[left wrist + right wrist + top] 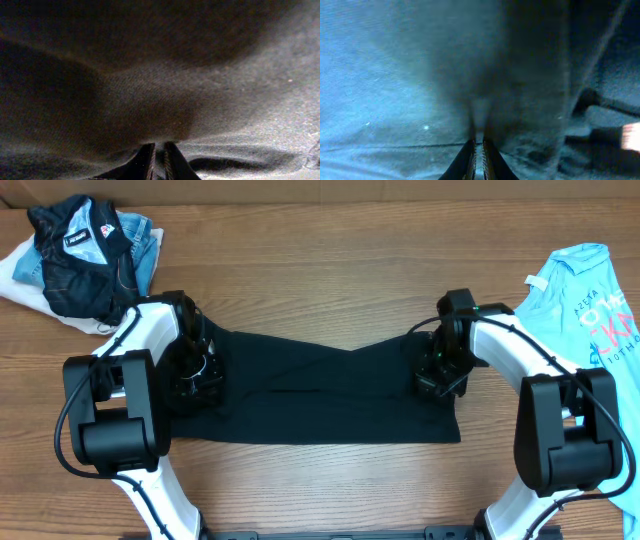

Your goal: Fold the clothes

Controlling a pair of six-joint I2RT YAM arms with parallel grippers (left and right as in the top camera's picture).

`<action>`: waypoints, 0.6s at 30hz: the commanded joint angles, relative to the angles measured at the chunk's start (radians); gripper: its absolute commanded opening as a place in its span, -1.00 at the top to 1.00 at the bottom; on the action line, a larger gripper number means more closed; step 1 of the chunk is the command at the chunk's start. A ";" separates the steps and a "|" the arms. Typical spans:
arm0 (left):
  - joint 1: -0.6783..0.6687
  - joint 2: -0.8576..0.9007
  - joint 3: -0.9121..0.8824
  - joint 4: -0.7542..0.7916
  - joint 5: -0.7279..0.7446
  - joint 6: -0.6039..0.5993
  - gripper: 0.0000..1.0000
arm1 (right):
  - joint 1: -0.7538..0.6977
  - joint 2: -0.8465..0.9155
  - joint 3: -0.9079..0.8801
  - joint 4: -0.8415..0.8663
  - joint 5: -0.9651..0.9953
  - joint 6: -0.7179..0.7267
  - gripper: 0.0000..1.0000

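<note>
Currently, the left gripper point(157, 152) is pinching a raised fold of the black trousers. Its fingers are standing almost together, with dark cloth drawn up between the tips. The right gripper point(478, 152) is doing the same at the opposite end, its narrow tips clamping a ridge of the same fabric.

The black trousers are lying as a wide folded band across the middle of the worktop point(320, 280). The left gripper is gripping them near their left end and the right gripper near their right end.

Edges:
- The near edge is running straight from one arm to the other.
- The far edge is sagging into a shallow V at the centre and rising toward each gripper.
- The right end is finishing just past the right gripper; the left end is lying partly hidden under the left arm.

Open room:
- Bare worktop is showing beyond the far edge, between the two side piles.
- A strip of wood is showing in front of the near edge, between the arm bases.
- The dark jacket point(85, 255) is sitting at the far left corner, close to the left arm.
- The light blue T-shirt point(590, 300) is lying along the right side, just beside the right arm.
</note>
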 commanded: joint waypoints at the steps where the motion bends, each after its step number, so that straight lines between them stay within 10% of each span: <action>1: 0.018 0.021 -0.025 0.030 -0.079 -0.002 0.75 | -0.017 -0.005 -0.029 0.021 0.033 0.016 0.79; 18: 0.048 0.021 -0.025 0.014 -0.213 -0.074 0.64 | -0.122 -0.005 -0.053 0.008 0.183 0.087 0.92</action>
